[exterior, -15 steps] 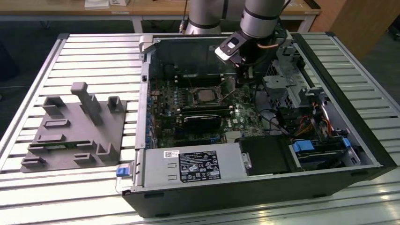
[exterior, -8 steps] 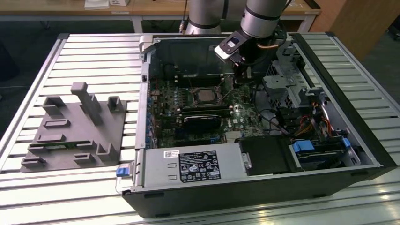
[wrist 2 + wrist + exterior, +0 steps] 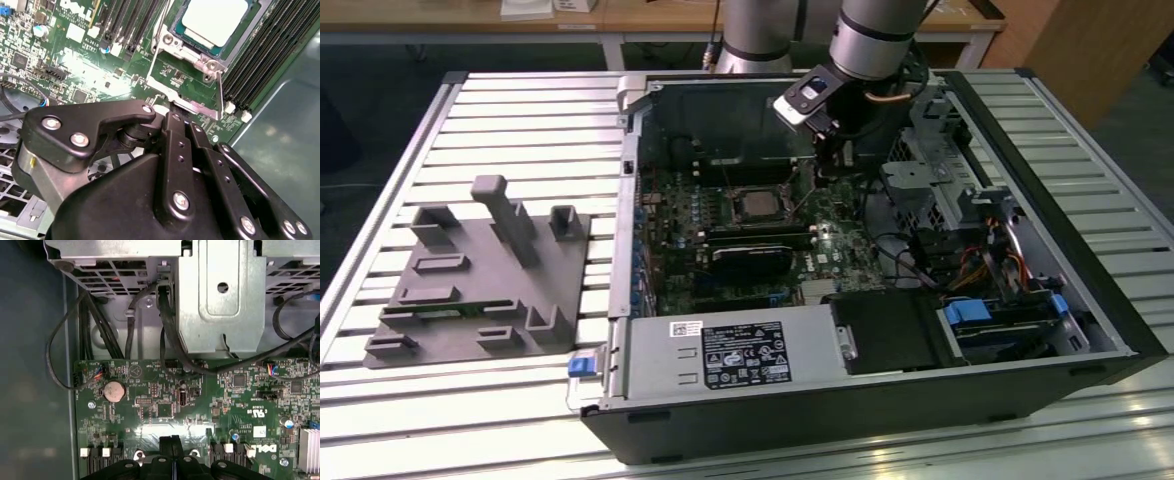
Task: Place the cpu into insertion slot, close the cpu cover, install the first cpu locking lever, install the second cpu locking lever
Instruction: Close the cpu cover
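Observation:
The cpu (image 3: 215, 17) lies flat in the insertion slot (image 3: 731, 206) on the green motherboard, its pale metal top showing. The silver cpu cover (image 3: 192, 50) stands open beside it, raised on the side near my gripper. One thin wire locking lever (image 3: 220, 92) runs along one side of the socket, and another (image 3: 160, 27) along the opposite side. My gripper (image 3: 175, 107) is shut, with its tips just beside the cover's near edge, by the end of the first lever. I cannot tell whether they touch it. In the exterior view the gripper (image 3: 825, 180) hangs inside the case just to the right of the socket.
Black memory slots (image 3: 260, 60) flank the socket. A metal drive cage (image 3: 220, 290) with dark cables (image 3: 165, 325) stands close by. A labelled silver power supply (image 3: 747, 355) fills the case's near side. A grey fixture block (image 3: 480, 280) sits on the slatted table at the exterior view's left.

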Controlling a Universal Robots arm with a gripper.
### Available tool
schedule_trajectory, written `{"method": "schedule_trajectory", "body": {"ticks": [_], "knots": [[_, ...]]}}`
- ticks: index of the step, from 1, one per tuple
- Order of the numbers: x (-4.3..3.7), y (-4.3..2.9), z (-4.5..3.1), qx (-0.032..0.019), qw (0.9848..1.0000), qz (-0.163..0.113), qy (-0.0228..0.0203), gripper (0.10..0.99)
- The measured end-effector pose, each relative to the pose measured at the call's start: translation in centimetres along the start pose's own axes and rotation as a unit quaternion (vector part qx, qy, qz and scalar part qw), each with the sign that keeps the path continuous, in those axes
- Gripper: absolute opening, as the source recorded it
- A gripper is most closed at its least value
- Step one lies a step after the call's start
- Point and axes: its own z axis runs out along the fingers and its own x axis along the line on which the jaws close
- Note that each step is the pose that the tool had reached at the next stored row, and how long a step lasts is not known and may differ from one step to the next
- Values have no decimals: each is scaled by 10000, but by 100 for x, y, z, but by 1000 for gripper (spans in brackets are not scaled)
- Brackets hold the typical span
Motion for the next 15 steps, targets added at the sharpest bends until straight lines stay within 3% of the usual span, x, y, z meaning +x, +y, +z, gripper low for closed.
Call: {"method": "schedule_trajectory", "body": {"ticks": [3,9,10,15], "knots": [[-2,-67,-3,-20,10000,-1,7,106],[-8,-279,14,-103,9999,-2,27,106],[-12,-400,24,-168,9998,-4,43,106],[-13,-463,30,-225,9997,-5,59,106]]}}
